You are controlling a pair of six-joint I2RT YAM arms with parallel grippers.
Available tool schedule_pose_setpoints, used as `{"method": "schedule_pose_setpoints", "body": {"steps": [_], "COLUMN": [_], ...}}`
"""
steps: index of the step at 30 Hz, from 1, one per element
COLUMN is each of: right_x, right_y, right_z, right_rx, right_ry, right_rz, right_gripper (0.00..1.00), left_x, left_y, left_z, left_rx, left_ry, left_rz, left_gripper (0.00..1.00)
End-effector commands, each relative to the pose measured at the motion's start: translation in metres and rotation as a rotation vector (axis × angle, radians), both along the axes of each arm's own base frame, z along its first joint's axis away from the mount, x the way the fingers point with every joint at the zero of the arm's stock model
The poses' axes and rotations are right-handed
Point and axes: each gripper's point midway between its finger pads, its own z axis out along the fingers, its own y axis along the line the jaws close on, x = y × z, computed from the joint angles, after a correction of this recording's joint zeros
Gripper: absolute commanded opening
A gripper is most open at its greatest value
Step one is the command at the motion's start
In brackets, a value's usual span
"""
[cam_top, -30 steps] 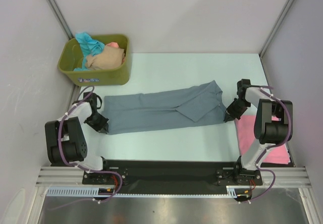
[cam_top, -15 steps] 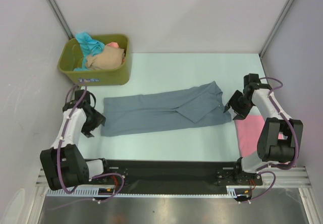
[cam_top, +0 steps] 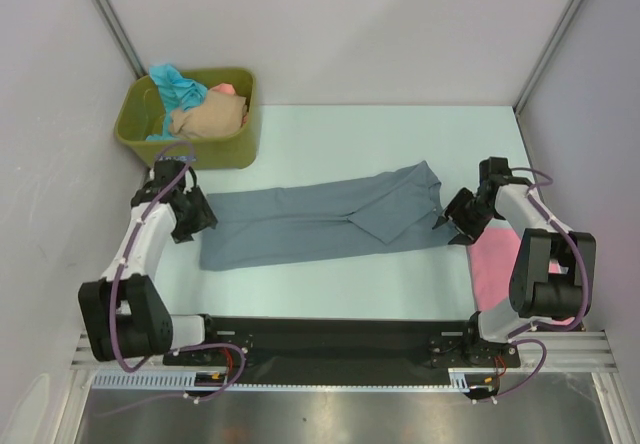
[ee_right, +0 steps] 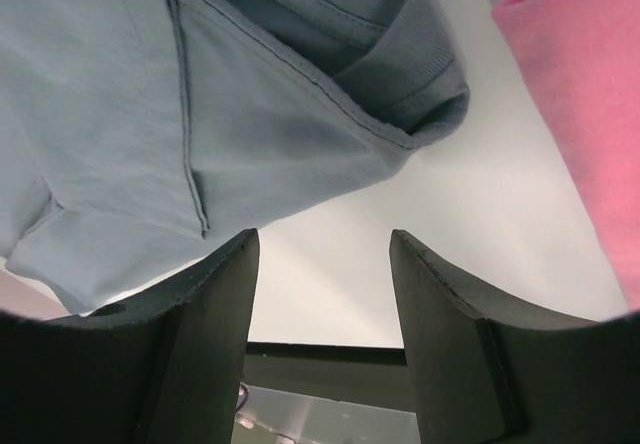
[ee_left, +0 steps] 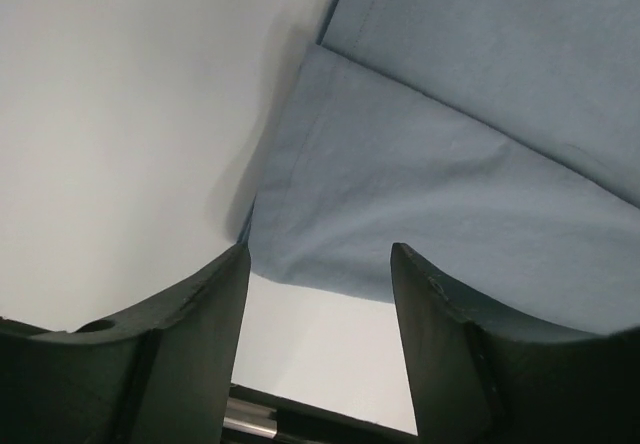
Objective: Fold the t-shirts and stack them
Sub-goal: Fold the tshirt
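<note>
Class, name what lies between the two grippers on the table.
The grey-blue t-shirt lies between left gripper and right gripper, in the top view.

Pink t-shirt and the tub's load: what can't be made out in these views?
- pink t-shirt: top view, the right arm covers its middle; right wrist view, the frame edge cuts it off.
- tub: top view, the crumpled top shirts hide how many lie beneath.
- grey-blue t-shirt: every view, its own folded layers hide the underside.
</note>
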Motion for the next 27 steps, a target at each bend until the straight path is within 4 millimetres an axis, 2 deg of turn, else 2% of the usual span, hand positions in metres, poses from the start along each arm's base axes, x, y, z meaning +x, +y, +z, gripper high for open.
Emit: {"method": "schedule_pose_setpoints", "body": {"steps": [1, 5, 7, 8, 11, 12, 14, 18, 24, 27], "right_x": [0.009, -0.001, -0.005, -0.006, -0.007, -0.008, -0.009, -0.014, -0.005, 0.007], "right_y": [0.002, -0.002, -0.002, -0.003, -0.005, -0.006, -0.007, -0.007, -0.006, -0.008], "right_z": [0.005, -0.005, -0.009, -0.011, -0.011, -0.012, -0.014, -0.018, -0.026, -0.03], "right_rx": [0.01, 0.005, 0.004, 0.002, 0.002, 0.0, -0.003, 0.0, 0.014, 0.009], "right_ry": [-0.041, -0.003, 0.012, 0.014, 0.011, 0.014, 0.017, 0.025, -0.007, -0.038], "right_rz": [-0.011, -0.033, -0.035, -0.039, -0.047, -0.055, -0.062, -0.078, -0.107, -0.111], "right_gripper": [0.6, 0.6, 0.6, 0.6, 0.6, 0.6, 0.58, 0.52, 0.5, 0.51], "left_x": [0.024, 0.029, 0.023, 0.014, -0.016, -0.036, -0.051, -0.046, -0.054, -0.044], "left_y": [-0.004, -0.015, -0.02, -0.02, -0.018, -0.009, 0.001, 0.009, -0.005, -0.017], "left_z": [0.001, -0.015, -0.031, -0.037, -0.058, -0.071, -0.078, -0.066, -0.079, -0.07], "left_rx": [-0.01, -0.082, -0.118, -0.122, -0.14, -0.096, -0.062, -0.079, -0.149, -0.216], "left_ry": [-0.026, 0.009, 0.07, 0.117, 0.218, 0.273, 0.304, 0.288, 0.316, 0.231], "left_rz": [-0.072, -0.063, -0.04, -0.022, 0.083, 0.13, 0.219, 0.297, 0.287, 0.226], "left_gripper": [0.64, 0.61, 0.54, 0.48, 0.42, 0.4, 0.35, 0.34, 0.32, 0.33]}}
